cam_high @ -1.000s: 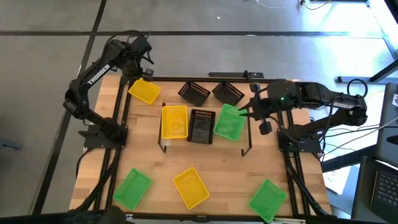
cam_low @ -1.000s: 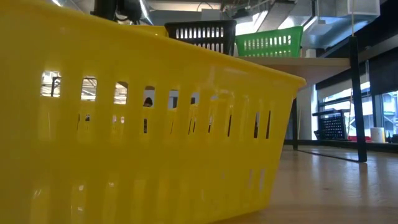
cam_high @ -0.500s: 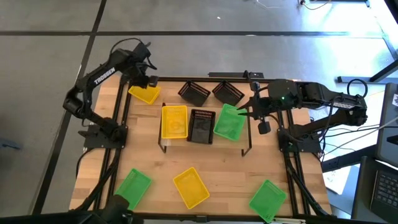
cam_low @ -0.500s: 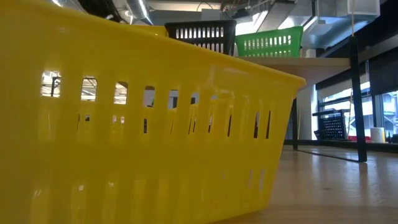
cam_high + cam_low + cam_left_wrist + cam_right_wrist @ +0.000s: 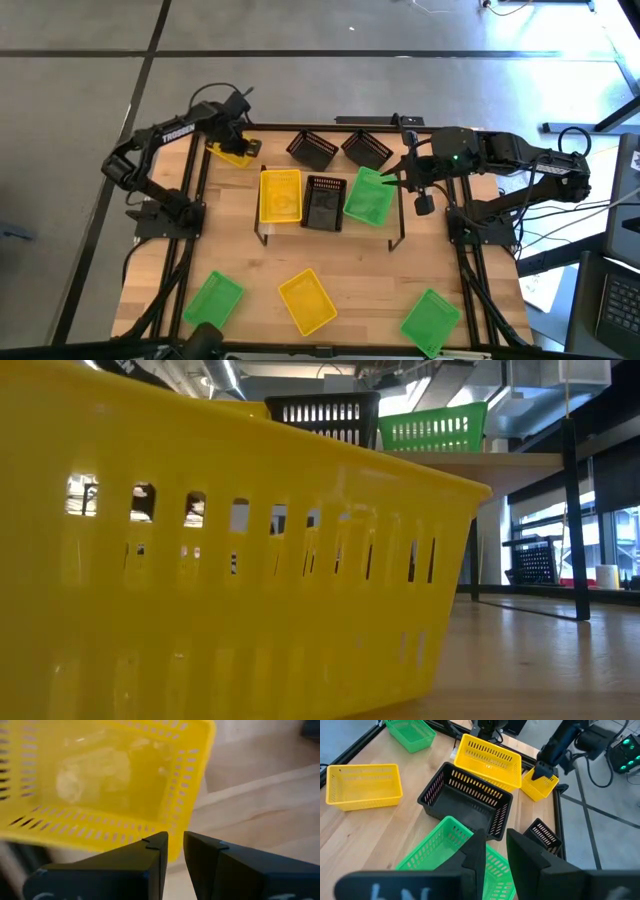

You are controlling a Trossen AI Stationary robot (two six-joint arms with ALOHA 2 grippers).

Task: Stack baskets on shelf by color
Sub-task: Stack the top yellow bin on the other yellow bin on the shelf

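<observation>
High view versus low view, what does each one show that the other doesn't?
Only the high view shows both arms: the left claw at the yellow basket on the table's far left, the right claw at the green basket on the shelf, plus two black baskets behind it. Only the low view shows a near yellow basket's slotted wall filling the picture. Both show the shelf with its yellow, black and green baskets.

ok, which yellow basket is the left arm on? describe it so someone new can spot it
Start at the shelf in the middle of the table, with one yellow, one black and one green basket on it. Go to the table's far left corner: the target basket sits there under the left gripper. The third yellow basket lies at the near edge, away from either arm.
</observation>
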